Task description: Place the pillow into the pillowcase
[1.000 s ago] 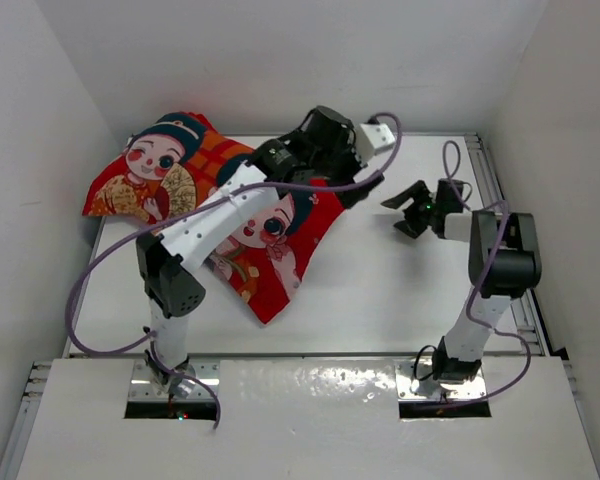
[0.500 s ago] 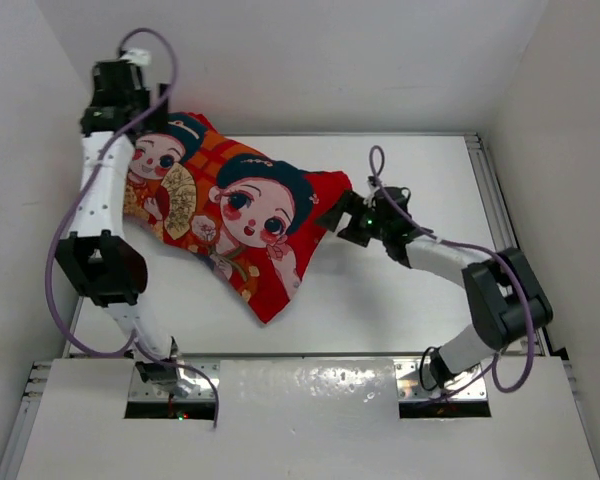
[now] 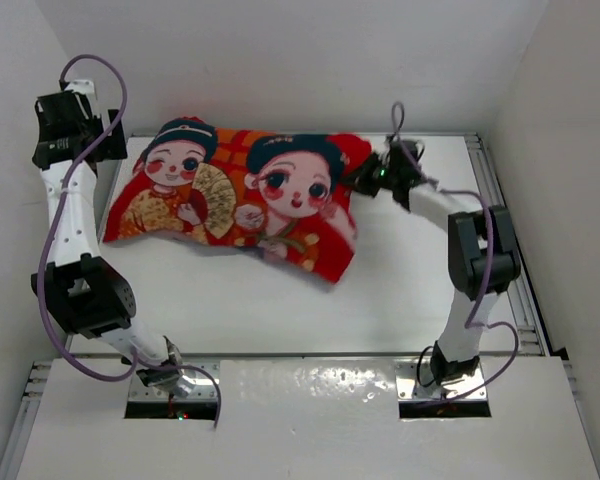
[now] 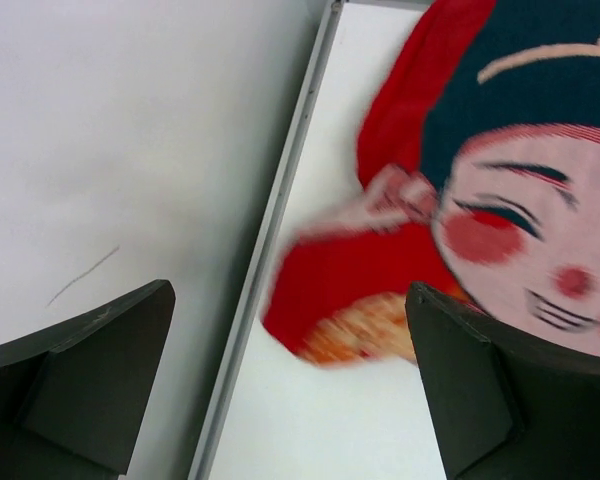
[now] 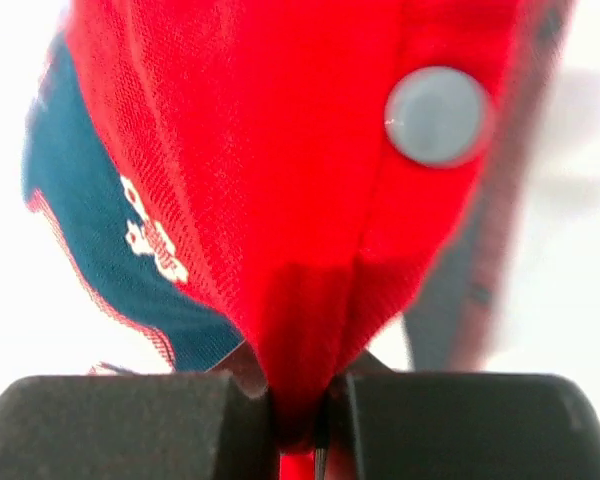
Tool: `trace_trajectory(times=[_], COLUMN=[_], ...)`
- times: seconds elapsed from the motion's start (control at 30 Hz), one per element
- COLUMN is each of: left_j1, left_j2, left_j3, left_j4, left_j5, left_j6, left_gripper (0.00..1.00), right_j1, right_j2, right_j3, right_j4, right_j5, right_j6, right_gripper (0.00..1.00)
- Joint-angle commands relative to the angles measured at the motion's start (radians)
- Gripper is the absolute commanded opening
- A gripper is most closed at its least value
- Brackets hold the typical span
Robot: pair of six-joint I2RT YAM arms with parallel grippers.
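Presently noted pillowcase [image 3: 245,200] across far half of table [image 3: 410,290], right corner clamped tight between closed fingers of right gripper [image 5: 300,415]. Noted left gripper [image 4: 288,295] gaping wide, clear of left end. Compared with a second ago: pulled out lengthwise, turned level, no longer under left arm. Red, two cartoon children and fan uppermost.

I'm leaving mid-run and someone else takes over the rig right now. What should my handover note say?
Left gripper: open, empty, by the table's far left edge.
Right gripper: shut on the far right corner of the pillowcase.
Pillowcase: print side up, spread across the table's far half.
Pillow: none in view bare; whether it is inside the pillowcase cannot be told.
Left: check that, then finish inserting if needed.
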Motion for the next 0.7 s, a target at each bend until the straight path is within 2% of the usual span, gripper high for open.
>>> trace_trajectory(times=[0.0, 0.07, 0.1, 0.17, 0.23, 0.27, 0.33, 0.4, 0.53, 0.6, 0.63, 0.67], left_j1=[0.011, 0.014, 0.016, 0.014, 0.014, 0.016, 0.014, 0.016, 0.016, 0.016, 0.016, 0.017], left_j2=[-0.022, -0.015, -0.015, -0.012, -0.010, -0.008, -0.012, -0.010, -0.019, -0.027, -0.030, -0.033], left_j3=[-0.043, -0.046, -0.046, -0.045, -0.043, -0.046, -0.049, -0.051, -0.045, -0.042, -0.043, -0.043], left_j4=[0.068, 0.065, 0.070, 0.070, 0.065, 0.065, 0.064, 0.064, 0.065, 0.062, 0.064, 0.064], left_j5=[0.033, 0.051, 0.056, 0.065, 0.068, 0.070, 0.070, 0.068, 0.078, 0.079, 0.078, 0.073], left_j6=[-0.005, -0.008, -0.007, -0.005, -0.008, -0.010, -0.010, -0.008, -0.016, -0.022, -0.022, -0.021], left_gripper=[1.00, 1.00, 1.00, 1.00, 1.00, 1.00, 1.00, 1.00, 1.00, 1.00, 1.00, 1.00], right_j1=[-0.104, -0.108, -0.111, -0.107, -0.116, -0.119, -0.137, -0.145, -0.147, -0.153, -0.160, -0.166], right_j2=[0.056, 0.146, 0.163, 0.162, 0.133, 0.107, 0.104, 0.130, 0.212, 0.284, 0.304, 0.320], right_j3=[0.374, 0.564, 0.588, 0.533, 0.431, 0.342, 0.291, 0.315, 0.530, 0.624, 0.716, 0.753], right_j4=[-0.245, -0.413, -0.424, -0.391, -0.259, -0.142, -0.079, -0.084, -0.228, -0.349, -0.392, -0.471], right_j5=[-0.077, -0.096, -0.104, -0.107, -0.078, -0.062, -0.053, -0.062, -0.064, -0.071, -0.096, -0.111], right_j6=[-0.171, -0.260, -0.268, -0.231, -0.145, -0.114, -0.039, -0.033, -0.114, -0.164, -0.183, -0.195], right_gripper=[0.00, 0.00, 0.00, 0.00, 0.00, 0.00, 0.00, 0.00, 0.00, 0.17, 0.35, 0.69])
